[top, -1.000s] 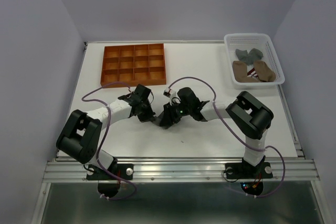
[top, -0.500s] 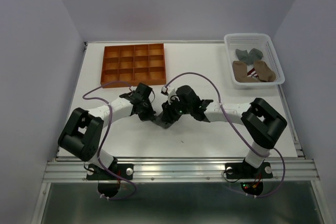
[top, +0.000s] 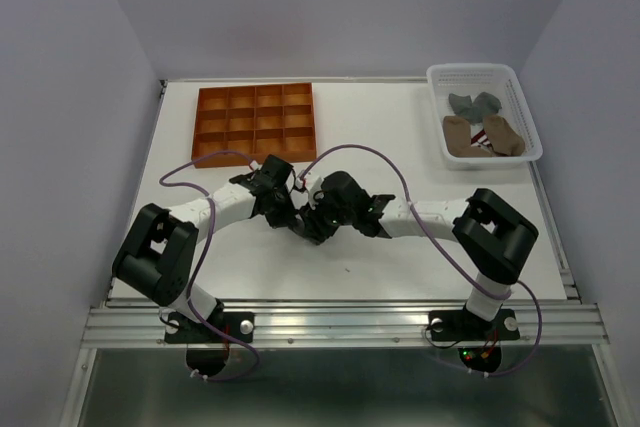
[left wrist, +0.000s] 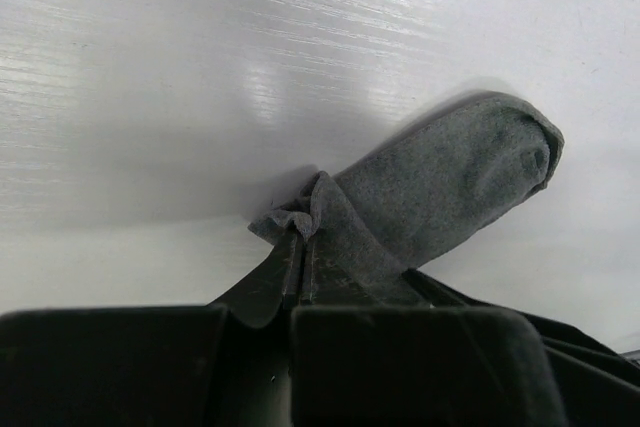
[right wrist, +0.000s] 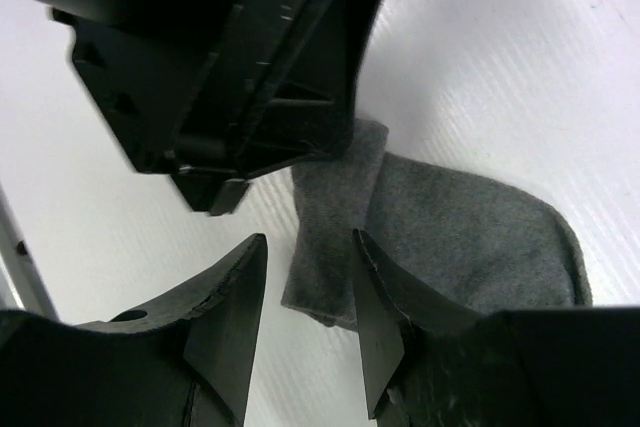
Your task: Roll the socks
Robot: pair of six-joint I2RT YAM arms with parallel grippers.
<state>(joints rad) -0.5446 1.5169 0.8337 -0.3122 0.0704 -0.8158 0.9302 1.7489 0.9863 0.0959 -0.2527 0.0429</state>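
Step in hand: judged to be early in the roll of one sock. One end is anchored and the other arm is lining up to take the fold.
Left gripper [left wrist: 302,259]: fingers pressed together, pinching a puckered edge of the grey sock [left wrist: 440,182].
Right gripper [right wrist: 308,282]: fingers spread part way and straddling the sock's folded edge just below the left gripper's tips. They are not closed on the cloth.
Grey sock, place: centre of the overhead frame, lying on the table [top: 420,267] and mostly hidden there under the two wrists. In the left wrist view it runs from the pinch toward the upper right, its rounded end flat on the surface.
Other socks [top: 473,103]: two grey and at least two tan in the white basket [top: 480,69], upper right of the overhead frame, well apart from the arms.
Next move calls for: the right fingers to close on the fold and turn it over toward the rounded end once the left pinch lets go. The cloth is limp, so a loose grip would likely let the fold fall open.
Surface: white, smooth and slightly glossy, with faint streaks. An orange compartment tray [top: 255,122] sits upper left.
Room: pale lilac walls [top: 70,97] on three sides and a metal rail [top: 340,325] along the near edge.
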